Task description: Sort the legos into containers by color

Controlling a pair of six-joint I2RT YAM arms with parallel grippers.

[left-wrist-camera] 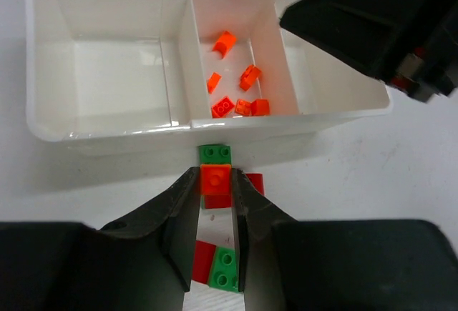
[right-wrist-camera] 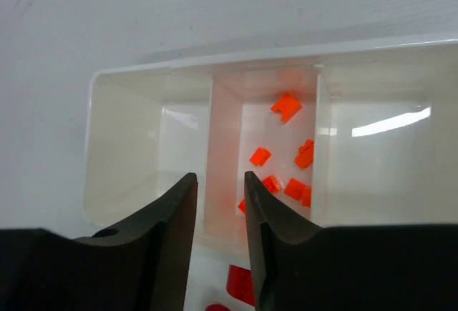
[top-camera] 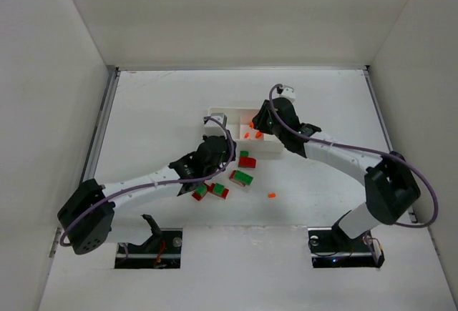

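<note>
The top camera looks down from afar; both wrist cameras face the same white tray [left-wrist-camera: 100, 75] closely.

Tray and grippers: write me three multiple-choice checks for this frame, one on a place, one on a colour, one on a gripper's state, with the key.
1. Which compartment of the white tray holds the orange pieces?
A) the middle one
B) one end only
C) all three

2. What colour is the piece held in the left gripper?
A) green
B) red
C) orange

3. How is the right gripper?
A) clamped on a red brick
B) empty, fingers apart, above the tray
C) lying on the table far from the tray

Key: 1 A, since both end compartments look bare in the right wrist view. 2 C, since an orange studded piece sits between its fingers. 3 B, since no piece is held in the gap.
</note>
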